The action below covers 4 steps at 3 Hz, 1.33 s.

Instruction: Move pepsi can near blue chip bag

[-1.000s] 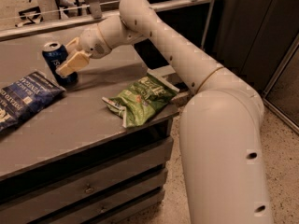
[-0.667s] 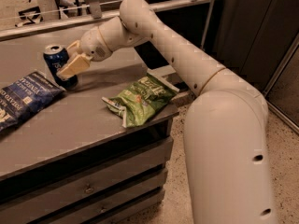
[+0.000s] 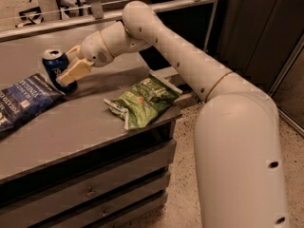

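Below-left of my gripper [image 3: 65,66], opening to release the pepsi can [image 3: 53,61]: blue chip bag [image 3: 26,101]. Can has shifted closer, now just beside it. Nearly done.

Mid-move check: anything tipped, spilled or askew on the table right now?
Nothing stands out. The can stands upright next to the blue bag, with the gripper right at it. The green bag lies crumpled near the front edge of the table; no spill shows.
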Each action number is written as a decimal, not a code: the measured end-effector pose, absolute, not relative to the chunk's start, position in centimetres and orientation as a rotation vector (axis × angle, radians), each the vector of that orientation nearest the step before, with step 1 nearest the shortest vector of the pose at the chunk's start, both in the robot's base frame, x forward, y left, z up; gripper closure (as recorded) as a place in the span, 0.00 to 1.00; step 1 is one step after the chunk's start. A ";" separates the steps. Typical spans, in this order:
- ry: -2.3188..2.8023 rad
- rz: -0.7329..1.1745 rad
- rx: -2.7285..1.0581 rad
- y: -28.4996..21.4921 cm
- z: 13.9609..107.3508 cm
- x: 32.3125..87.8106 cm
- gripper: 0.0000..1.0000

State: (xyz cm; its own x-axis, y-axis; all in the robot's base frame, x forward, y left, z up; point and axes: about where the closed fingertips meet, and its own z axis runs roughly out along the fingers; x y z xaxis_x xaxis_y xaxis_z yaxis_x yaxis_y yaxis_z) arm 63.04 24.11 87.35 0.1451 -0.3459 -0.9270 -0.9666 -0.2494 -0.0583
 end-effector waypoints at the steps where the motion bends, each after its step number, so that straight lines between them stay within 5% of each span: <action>1: 1.259 1.133 -1.711 24.5 87.3 62.3 0.36; 2: 1.258 1.155 -1.709 24.5 87.1 61.7 0.13; 3: 1.271 1.156 -1.706 23.8 87.0 61.3 0.00; 4: 1.269 1.114 -1.649 21.2 88.2 61.1 0.00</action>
